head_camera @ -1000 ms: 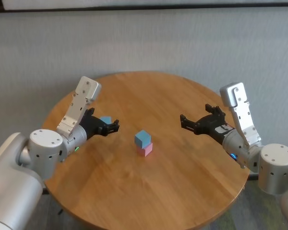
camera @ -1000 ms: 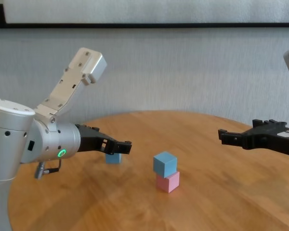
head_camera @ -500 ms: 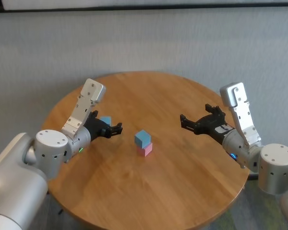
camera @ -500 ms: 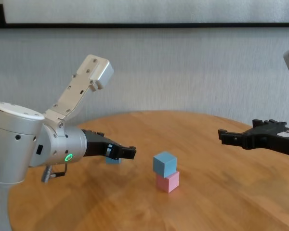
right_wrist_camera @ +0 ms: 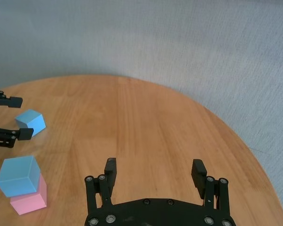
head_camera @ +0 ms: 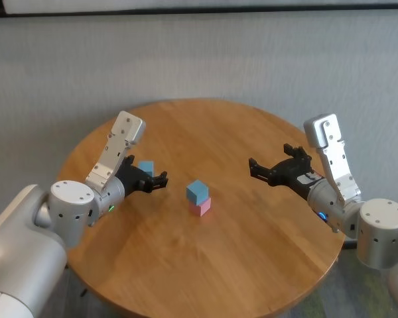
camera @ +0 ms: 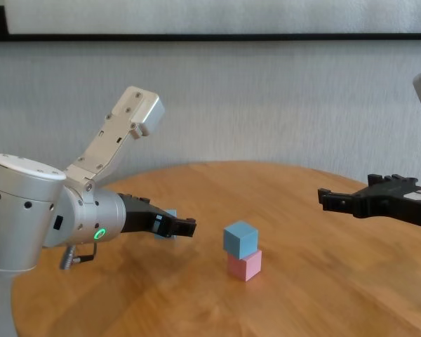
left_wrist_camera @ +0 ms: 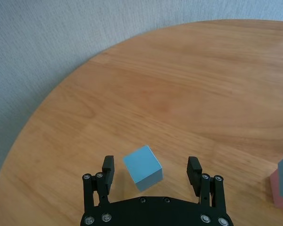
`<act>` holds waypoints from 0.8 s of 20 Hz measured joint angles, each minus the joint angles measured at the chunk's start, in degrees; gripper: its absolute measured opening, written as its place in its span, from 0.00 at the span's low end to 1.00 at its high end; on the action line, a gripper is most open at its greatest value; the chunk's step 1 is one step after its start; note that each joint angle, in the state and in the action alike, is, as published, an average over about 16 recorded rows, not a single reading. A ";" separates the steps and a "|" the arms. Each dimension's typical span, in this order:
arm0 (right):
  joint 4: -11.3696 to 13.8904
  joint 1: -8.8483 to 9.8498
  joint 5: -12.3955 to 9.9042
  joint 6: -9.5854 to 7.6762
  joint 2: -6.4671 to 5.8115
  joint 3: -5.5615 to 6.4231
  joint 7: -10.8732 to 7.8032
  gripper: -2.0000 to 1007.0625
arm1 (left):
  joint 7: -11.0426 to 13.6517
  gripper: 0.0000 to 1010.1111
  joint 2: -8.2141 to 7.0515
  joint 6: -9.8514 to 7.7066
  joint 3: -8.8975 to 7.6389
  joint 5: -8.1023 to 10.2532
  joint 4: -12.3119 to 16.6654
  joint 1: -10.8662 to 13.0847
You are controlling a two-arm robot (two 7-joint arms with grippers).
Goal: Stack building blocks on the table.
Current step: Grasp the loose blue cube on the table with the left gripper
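We have our left gripper (left_wrist_camera: 151,175) low over the round wooden table (head_camera: 252,265), its two fingers spread wide apart. A loose light blue cube (left_wrist_camera: 142,167) sits on the tabletop between those fingers, turned at an angle to them. In the left wrist view there is a clear gap on each side of the cube, so nothing is clamped. In the chest view the same cube shows only as a sliver behind our left fingertips (camera: 186,227).

Off to the inner side of our left gripper, well apart from it, stands a stack of two. A pale pink cube (head_camera: 200,206) rests on the table. A second light blue cube (head_camera: 197,191) sits on top of it, twisted a little so that its corners overhang the pink one.

Our right gripper (head_camera: 273,164) hangs above the table on the far side of that stack from our left gripper. Its fingers are spread wide as well and hold nothing. The stack lies off to the left of its fingertips, well apart from them.
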State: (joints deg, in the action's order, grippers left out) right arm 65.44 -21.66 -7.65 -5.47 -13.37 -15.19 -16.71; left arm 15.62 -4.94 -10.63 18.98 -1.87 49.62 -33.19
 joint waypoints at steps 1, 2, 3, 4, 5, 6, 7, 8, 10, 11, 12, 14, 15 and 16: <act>0.00 0.00 0.00 0.00 0.00 0.00 0.00 1.00 | -0.01 0.99 0.04 0.09 -0.01 -0.02 -0.25 -0.10; 0.00 0.00 0.00 0.00 0.00 0.00 0.00 1.00 | -0.01 0.99 0.08 0.19 -0.03 -0.05 -0.51 -0.20; 0.00 0.00 0.00 0.00 0.00 0.00 0.00 1.00 | -0.02 0.99 0.12 0.30 -0.04 -0.06 -0.77 -0.30; 0.00 0.00 0.00 0.00 0.00 0.00 0.00 1.00 | -0.02 0.99 0.17 0.40 -0.06 -0.08 -1.03 -0.40; 0.00 0.00 0.00 0.00 0.00 0.00 0.00 1.00 | -0.02 0.99 0.22 0.51 -0.07 -0.10 -1.31 -0.51; 0.00 0.00 0.00 0.00 0.00 0.00 0.00 1.00 | -0.01 0.99 0.27 0.62 -0.08 -0.12 -1.59 -0.62; 0.00 0.00 0.00 0.00 0.00 0.00 0.00 1.00 | -0.01 0.99 0.32 0.73 -0.09 -0.13 -1.87 -0.73; 0.00 0.00 0.00 0.00 0.00 0.00 0.00 1.00 | 0.00 0.99 0.37 0.83 -0.10 -0.15 -2.16 -0.84; 0.00 0.00 0.00 0.00 0.00 0.00 0.00 1.00 | 0.00 0.99 0.47 1.06 -0.11 -0.18 -2.75 -1.07; 0.00 0.00 0.00 0.00 0.00 0.00 0.00 1.00 | 0.00 0.99 0.52 1.18 -0.11 -0.21 -3.07 -1.21; 0.00 0.00 0.00 0.00 0.00 0.00 0.00 1.00 | 0.01 0.99 0.57 1.31 -0.12 -0.23 -3.41 -1.34; 0.00 0.00 0.00 0.00 0.00 0.00 0.00 1.00 | 0.01 0.99 0.68 1.56 -0.12 -0.27 -4.08 -1.61; 0.00 0.00 0.00 0.00 0.00 0.00 0.00 1.00 | 0.02 0.99 0.73 1.69 -0.12 -0.29 -4.40 -1.73; 0.00 0.00 0.00 0.00 0.00 0.00 0.00 1.00 | 0.01 0.99 0.77 1.81 -0.13 -0.31 -4.71 -1.85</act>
State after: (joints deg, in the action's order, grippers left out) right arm 65.44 -21.66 -7.65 -5.47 -13.37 -15.19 -16.71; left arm 15.63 -4.17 -8.83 18.85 -2.18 44.91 -35.04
